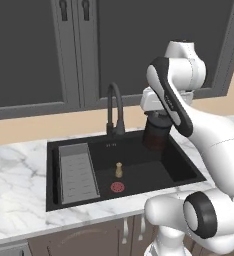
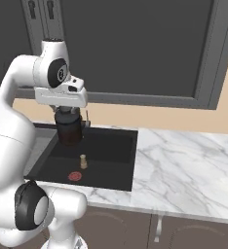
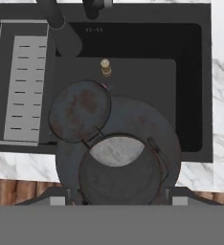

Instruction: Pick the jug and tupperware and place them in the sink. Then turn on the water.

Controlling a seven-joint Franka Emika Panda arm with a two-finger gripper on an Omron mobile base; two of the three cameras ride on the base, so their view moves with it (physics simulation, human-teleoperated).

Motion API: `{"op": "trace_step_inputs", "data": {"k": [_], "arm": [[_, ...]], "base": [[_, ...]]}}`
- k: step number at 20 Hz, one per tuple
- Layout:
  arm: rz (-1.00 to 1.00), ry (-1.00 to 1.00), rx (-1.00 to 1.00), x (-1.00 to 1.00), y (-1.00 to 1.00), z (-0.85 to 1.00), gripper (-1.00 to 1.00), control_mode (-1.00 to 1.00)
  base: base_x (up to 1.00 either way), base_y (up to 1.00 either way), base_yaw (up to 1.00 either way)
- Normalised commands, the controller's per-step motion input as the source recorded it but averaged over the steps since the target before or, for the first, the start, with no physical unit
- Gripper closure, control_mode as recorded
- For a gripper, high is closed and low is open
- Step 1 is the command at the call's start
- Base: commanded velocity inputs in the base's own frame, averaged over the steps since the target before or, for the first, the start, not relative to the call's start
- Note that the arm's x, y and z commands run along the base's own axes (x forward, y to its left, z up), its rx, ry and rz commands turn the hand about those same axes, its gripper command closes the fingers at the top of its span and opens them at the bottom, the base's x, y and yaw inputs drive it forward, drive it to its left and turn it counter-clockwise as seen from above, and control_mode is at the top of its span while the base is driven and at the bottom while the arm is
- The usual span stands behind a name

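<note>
The jug point(image 1: 155, 134) point(image 2: 69, 129), squat and black-brown, hangs over the right half of the sink point(image 1: 184, 165) point(image 2: 121, 160), clear of the basin floor. My gripper point(image 1: 155, 122) point(image 2: 67, 113) comes down on it from above and is shut on it. In the hand view the jug point(image 3: 128, 139) looms large between my fingertips point(image 3: 56, 198), its round rusty lid point(image 3: 80, 110) lying toward the upper left. The black gooseneck faucet point(image 1: 114, 107) point(image 3: 61, 24) stands at the sink's back edge, with no stream from it. The tupperware is out of view.
A grey ribbed rack point(image 1: 78, 172) point(image 3: 25, 86) lines the sink's left side. A small brass peg point(image 1: 118, 170) point(image 2: 83, 161) point(image 3: 105, 67) and a flat red disc point(image 1: 117, 187) point(image 2: 75, 175) sit on the basin floor. White marble counter point(image 2: 184, 155) surrounds the sink; dark cabinets hang above.
</note>
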Motion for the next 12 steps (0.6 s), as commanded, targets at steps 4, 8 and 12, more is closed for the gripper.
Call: {"op": "trace_step_inputs", "data": {"k": [4, 8, 12], "arm": [[0.0, 0.0, 0.02, 0.0, -0.07, -0.07, 1.0, -1.0], [0.0, 0.0, 0.12, 0.06, -0.55, -0.39, 1.0, -1.0], [0.0, 0.0, 0.13, 0.2, -0.61, -0.34, 1.0, -1.0]], "base": [[0.0, 0.0, 0.0], [0.0, 0.0, 0.0], [0.0, 0.0, 0.0]]}}
